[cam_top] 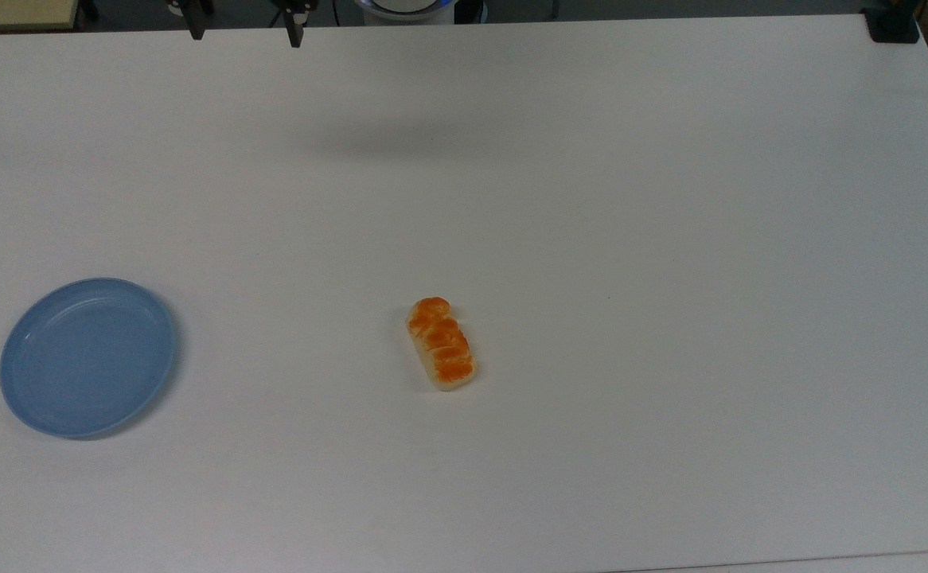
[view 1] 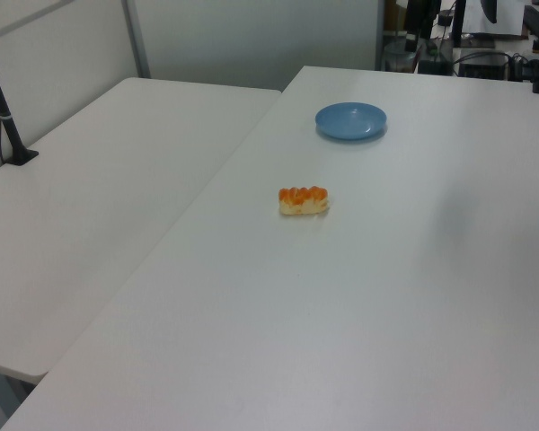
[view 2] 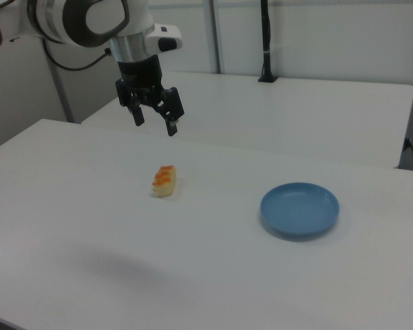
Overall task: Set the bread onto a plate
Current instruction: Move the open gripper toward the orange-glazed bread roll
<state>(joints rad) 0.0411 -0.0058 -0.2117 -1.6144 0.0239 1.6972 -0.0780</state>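
well above the desk (view 2: pixel 69 206), the spread pincer (view 2: pixel 153 117) hangs empty (bread (view 2: pixel 164 181) lies below, long axis running away from the right view's camera).

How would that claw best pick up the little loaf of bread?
Probably from straight above, closing on the two long cream sides of the bread near its middle. It lies flat on the white table, glazed top up, and it is narrower across than along. The open gripper hangs above the table.
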